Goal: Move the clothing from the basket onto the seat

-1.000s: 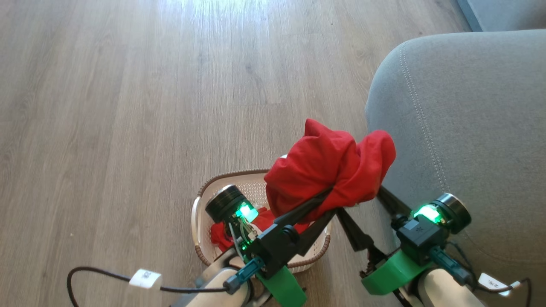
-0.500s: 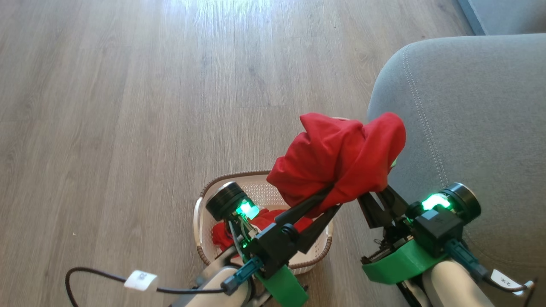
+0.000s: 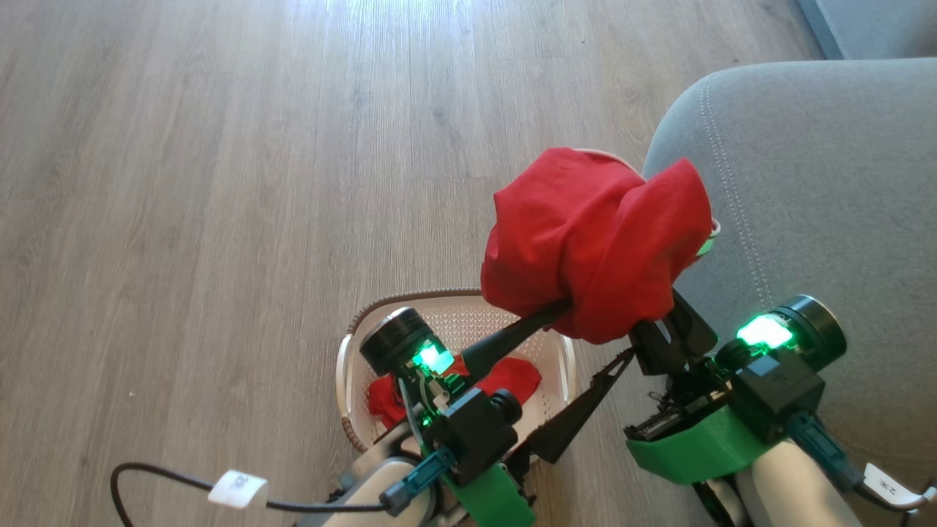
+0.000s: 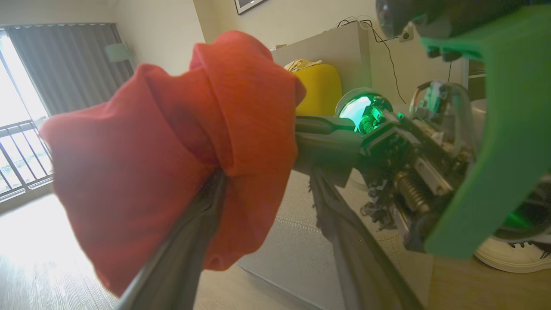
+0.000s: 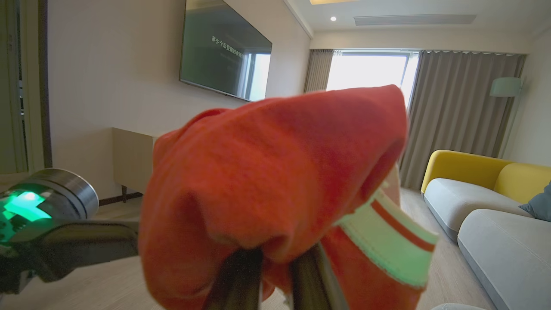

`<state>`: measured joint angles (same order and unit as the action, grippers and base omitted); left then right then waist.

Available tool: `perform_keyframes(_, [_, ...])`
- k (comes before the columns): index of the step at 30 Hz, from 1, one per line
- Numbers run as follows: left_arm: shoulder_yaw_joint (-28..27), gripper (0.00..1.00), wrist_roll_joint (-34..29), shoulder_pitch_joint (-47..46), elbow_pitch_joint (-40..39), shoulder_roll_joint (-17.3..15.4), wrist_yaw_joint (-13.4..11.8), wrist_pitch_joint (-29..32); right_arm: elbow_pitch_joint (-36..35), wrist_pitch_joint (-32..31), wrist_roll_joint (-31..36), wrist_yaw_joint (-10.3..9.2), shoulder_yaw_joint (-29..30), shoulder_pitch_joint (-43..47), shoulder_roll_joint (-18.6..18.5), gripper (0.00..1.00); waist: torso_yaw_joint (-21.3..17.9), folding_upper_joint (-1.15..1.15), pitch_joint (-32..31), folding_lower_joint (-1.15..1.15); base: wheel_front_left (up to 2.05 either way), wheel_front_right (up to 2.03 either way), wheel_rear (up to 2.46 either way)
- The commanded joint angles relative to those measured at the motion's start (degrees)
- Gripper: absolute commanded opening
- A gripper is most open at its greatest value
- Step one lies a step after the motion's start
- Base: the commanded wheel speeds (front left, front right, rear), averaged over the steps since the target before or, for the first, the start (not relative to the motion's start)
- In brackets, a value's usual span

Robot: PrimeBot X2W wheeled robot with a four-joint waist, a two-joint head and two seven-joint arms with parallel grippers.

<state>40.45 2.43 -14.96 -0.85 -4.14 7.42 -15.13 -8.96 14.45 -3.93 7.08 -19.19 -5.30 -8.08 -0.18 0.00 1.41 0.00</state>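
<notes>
Left claw (image 3: 594, 340) open, fingers splayed wide; one finger runs up under the banded red garment (image 3: 593, 249), the other stands free beside it; right claw (image 3: 654, 331) closed on that garment's lower edge, fabric pinched between both fingers; a pale band with a red stripe hangs next to them in the right wrist view; garment held bunched in the air, above the far right corner of the basket (image 3: 468, 322) and overlapping the rounded corner of the seat (image 3: 820, 183) in the head view; contact with the seat not determinable; plain red garment (image 3: 512, 375) lies inside the basket; basket stands on the wooden floor (image 3: 219, 183), just beside the seat.
</notes>
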Motion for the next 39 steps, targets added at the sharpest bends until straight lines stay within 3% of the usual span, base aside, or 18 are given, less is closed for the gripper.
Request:
perform_keyframes(1, [-2.43,1.00,-0.28,-1.31,-1.89,0.64,-0.02,0.13,-2.91,0.55,0.73,0.41,-0.79,-2.54,0.74,0.00,0.12,0.00,-0.05,0.00,0.00,0.00,0.00])
perform_keyframes(20, [-5.28,1.00,0.12,-0.20,0.28,0.92,-0.53,0.13,-5.65,0.55,1.71,0.41,6.05,-2.10,1.96,0.00,-0.21,0.00,-0.36,0.00,0.00,0.00,0.00])
perform_keyframes(39, [-3.91,1.00,-0.12,2.36,6.11,-1.89,-0.03,0.13,-5.29,0.55,2.88,0.41,17.22,-0.79,2.96,0.00,-1.74,0.00,-0.19,0.00,0.00,0.00,0.00])
